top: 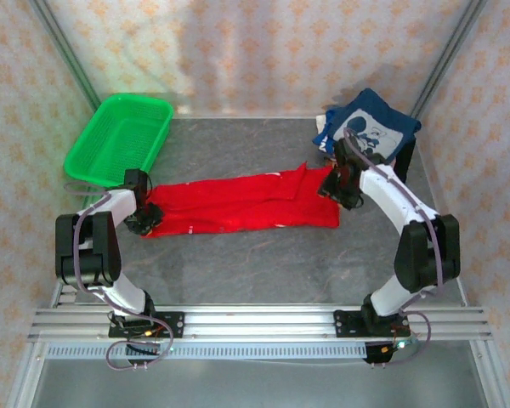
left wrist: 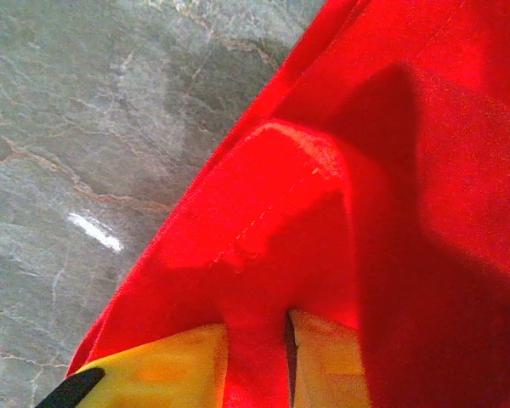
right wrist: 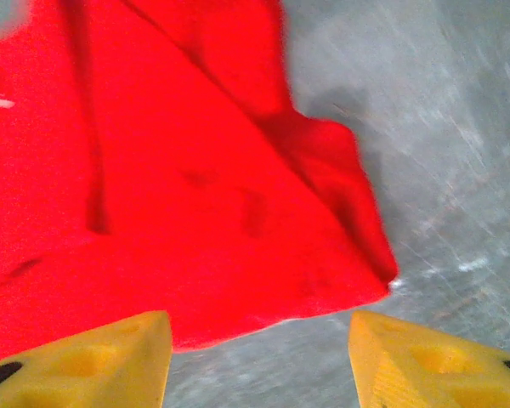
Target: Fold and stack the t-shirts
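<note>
Cloth control is the worry in this fold. The red t-shirt (top: 238, 204) lies as a long strip across the middle of the table (top: 255, 280), and we judge the next fold brings one end over the other. The left jaws are narrow, pinching a ridge of cloth at the shirt's left end. The right jaws stand wide over the right corner, gripping nothing. We should close them on both layers at that corner before lifting, and keep the two ends level so the edges meet. Room is good in front. Behind sit the green basket (top: 83, 144) at left and the navy t-shirt (top: 372, 127) at right, close to the right arm.
</note>
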